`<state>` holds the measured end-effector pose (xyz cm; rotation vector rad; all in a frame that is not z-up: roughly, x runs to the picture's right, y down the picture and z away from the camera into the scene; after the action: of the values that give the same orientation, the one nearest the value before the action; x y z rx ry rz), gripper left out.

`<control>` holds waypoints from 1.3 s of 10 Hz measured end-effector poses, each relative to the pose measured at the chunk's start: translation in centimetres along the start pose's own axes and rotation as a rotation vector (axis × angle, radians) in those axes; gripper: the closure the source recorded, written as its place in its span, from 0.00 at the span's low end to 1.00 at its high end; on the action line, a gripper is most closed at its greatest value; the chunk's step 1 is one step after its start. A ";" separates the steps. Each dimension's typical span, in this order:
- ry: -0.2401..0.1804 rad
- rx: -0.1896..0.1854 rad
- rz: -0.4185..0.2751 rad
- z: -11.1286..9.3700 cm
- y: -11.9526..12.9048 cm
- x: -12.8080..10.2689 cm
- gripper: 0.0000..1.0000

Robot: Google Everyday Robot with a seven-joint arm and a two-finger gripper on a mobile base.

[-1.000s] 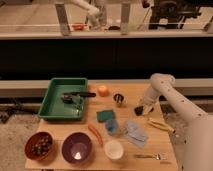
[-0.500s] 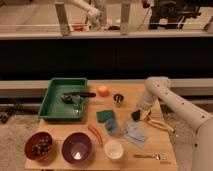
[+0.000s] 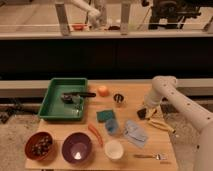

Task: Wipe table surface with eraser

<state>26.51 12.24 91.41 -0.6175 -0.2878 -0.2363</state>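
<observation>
Now: gripper [image 3: 144, 112] is low over the table surface [image 3: 135, 91], to the right of the small dark round cup [image 3: 119, 99]. The eraser [image 3: 141, 115], a blackish blocky chunk, sits right at the gripper's tip, also right of the cup. Cannot tell whether it is held. The tabletop is light tan wood, rectangular. A teal-green square sponge [image 3: 105, 115] lies in front of the cup, slightly left. A green rectangular tray [image 3: 50, 98] lies left of the cup.
</observation>
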 end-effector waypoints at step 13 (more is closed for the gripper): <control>-0.110 0.036 -0.092 1.4 -5.4 -4.9 1.00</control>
<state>19.99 9.49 93.76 -0.5835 -0.4263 -0.2857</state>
